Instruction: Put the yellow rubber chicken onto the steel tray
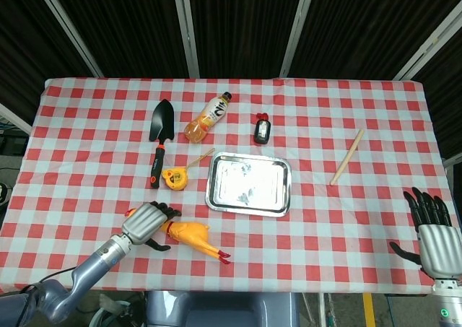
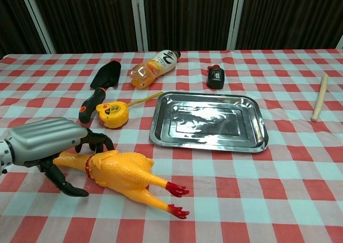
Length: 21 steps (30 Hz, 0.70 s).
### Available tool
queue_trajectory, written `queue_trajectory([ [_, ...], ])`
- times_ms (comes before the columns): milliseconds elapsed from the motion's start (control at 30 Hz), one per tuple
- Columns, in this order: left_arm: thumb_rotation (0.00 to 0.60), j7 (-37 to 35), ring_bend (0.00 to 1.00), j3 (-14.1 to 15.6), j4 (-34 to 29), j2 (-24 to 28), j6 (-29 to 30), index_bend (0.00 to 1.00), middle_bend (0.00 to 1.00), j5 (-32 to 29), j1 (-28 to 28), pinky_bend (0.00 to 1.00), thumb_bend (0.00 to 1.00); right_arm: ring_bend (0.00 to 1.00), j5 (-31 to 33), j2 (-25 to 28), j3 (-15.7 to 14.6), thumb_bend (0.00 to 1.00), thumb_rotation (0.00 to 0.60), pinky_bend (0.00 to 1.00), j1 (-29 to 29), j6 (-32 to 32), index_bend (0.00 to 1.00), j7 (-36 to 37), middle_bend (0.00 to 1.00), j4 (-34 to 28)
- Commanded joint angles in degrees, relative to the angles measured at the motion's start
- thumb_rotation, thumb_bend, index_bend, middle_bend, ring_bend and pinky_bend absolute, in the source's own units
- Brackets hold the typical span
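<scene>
**Even overhead light, glare on the steel, sharp pics**

Both views bright & evenly lit; light looks to come from above. Shadows short, soft-edged, tucked close under objs. The counter cloth reads crisp, checks clear to the edges in head view. Backdrop behind is dark, near black, w/ pale struts catching light. The steel tray shows patchy white glare across its floor in both views, strongest in head view. The left robot hand has soft highlights along its metal back in chest view. Yellow rubber chicken well saturated, slight sheen. No motion blur seen. Chest view shows mild wide-angle stretch near the bottom edge.
</scene>
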Motion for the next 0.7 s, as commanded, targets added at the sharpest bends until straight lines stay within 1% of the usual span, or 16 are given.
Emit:
queue_trajectory([
  [33,0.6,-0.4,0.28,-0.2,0.3,-0.5,0.3,0.24,0.34,-0.5,-0.4,0.39,0.08,0.0,0.1,0.0,-0.1,0.02,0.6,0.03,-0.1,0.0,0.0,0.2,0.0,0.1],
  [167,0.6,-1.2,0.29,-0.3,0.1,-0.6,0.1,0.25,0.35,-1.0,-0.9,0.39,0.1,0.0,0.0,-0.1,0.0,0.02,0.6,0.03,-0.1,0.1,0.0,0.2,0.0,0.3],
  [333,0.6,-2.6,0.33,0.2,-0.7,-0.1,-0.6,0.28,0.39,-1.1,-1.8,0.39,0.22,0.0,0.1,0.0,0.1,0.02,0.6,0.03,-0.2,0.2,0.0,0.1,0.0,0.2],
  [433,0.6,-3.7,0.37,0.7,-1.1,0.2,-1.2,0.31,0.44,-1.1,-2.3,0.4,0.31,0.0,0.4,-0.1,0.3,0.02,0.6,0.03,-0.2,0.0,0.0,0.4,0.0,0.4],
  [500,0.6,-3.9,0.42,1.0,-1.1,0.3,-2.0,0.35,0.49,-1.2,-2.8,0.45,0.37,0.0,0.4,0.0,0.1,0.02,0.6,0.03,-0.1,-0.5,0.0,0.7,0.0,0.4],
  [567,0.6,-4.2,0.47,1.2,-1.3,0.4,-1.9,0.4,0.54,-0.9,-3.1,0.53,0.44,0.0,0.2,0.1,0.2,0.02,0.6,0.04,0.0,-0.5,0.0,0.4,0.0,0.4],
  [633,0.6,-5.5,0.5,1.3,-1.4,0.4,-0.5,0.44,0.58,-0.1,-3.0,0.59,0.48,0.0,0.2,0.2,0.3,0.02,0.6,0.04,0.1,-0.5,0.0,0.4,0.0,0.3],
  [700,0.6,-7.2,0.53,1.6,-1.7,0.6,0.9,0.47,0.61,1.1,-2.9,0.61,0.5,0.0,0.2,0.2,0.3,0.02,0.6,0.03,0.2,-0.7,0.0,0.5,0.0,0.1],
])
